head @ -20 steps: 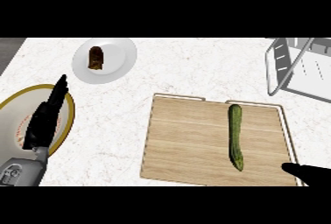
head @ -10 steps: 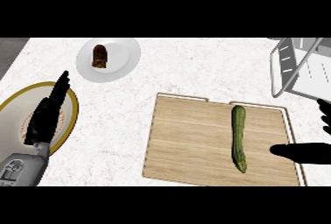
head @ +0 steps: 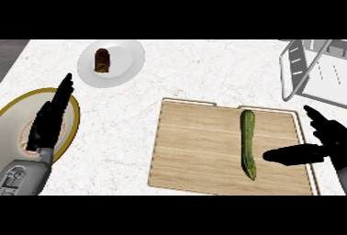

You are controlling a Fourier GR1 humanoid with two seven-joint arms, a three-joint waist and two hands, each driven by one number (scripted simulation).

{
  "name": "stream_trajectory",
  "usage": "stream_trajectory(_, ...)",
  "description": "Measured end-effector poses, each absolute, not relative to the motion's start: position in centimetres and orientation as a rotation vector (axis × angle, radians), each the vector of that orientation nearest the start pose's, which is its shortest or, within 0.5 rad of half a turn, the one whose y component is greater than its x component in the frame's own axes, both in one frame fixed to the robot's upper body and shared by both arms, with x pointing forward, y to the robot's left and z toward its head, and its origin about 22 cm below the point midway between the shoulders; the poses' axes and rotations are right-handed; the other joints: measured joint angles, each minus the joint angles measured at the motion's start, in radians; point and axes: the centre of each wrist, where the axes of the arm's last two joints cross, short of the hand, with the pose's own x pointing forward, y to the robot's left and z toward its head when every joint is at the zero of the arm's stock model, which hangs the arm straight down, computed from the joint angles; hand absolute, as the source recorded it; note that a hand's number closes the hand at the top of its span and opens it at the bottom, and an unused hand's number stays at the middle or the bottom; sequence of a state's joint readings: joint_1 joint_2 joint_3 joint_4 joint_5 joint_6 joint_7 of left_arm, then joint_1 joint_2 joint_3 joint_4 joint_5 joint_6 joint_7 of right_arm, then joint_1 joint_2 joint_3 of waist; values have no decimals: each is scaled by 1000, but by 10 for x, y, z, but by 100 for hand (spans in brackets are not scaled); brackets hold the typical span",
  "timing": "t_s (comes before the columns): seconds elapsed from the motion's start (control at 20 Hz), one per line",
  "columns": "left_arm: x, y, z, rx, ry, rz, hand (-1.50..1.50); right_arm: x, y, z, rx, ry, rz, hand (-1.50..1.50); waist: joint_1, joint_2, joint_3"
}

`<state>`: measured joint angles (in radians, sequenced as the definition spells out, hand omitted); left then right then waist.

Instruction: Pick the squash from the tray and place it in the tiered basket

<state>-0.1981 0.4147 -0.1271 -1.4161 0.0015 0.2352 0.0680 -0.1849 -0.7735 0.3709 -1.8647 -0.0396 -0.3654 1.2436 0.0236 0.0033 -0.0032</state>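
**Right hand lined up beside the squash, grab not made yet**

The squash (head: pixel 248 144) is that long green one lying lengthwise on the wooden tray (head: pixel 196 147), over toward its right side, thin end nearest the robot. The right hand (head: pixel 324 146) sits at the tray's right edge, spread wide and holding nothing, thumb poking left toward the squash's lower half with a small gap to go. The left hand (head: pixel 49 120) is just parked over the yellow-rimmed plate (head: pixel 13 112), fingers straight, empty.

My take on doing this well: come in across the squash, not along it, and close around the middle so it doesn't tip when lifted. Thumb one side, fingers the other. Then lift straight up before swinging toward the tiered basket (head: pixel 313 69) at the worktop's (head: pixel 136 110) far right corner, so it clears that wire rim.
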Motion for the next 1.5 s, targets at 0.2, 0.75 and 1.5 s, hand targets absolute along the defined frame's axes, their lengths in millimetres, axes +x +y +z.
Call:
stream_trajectory(0.2,290,290,42,424,-1541,-246,0,249,-250,119,-609,-735,279,-150,-6,-2,0)
stream_trajectory(0.75,286,300,38,437,-1532,-236,0,257,-236,104,-685,-717,378,-150,-17,-6,-1)
stream_trajectory(1.5,277,294,34,439,-1532,-232,0,264,-222,75,-665,-658,378,-150,-21,-6,0)
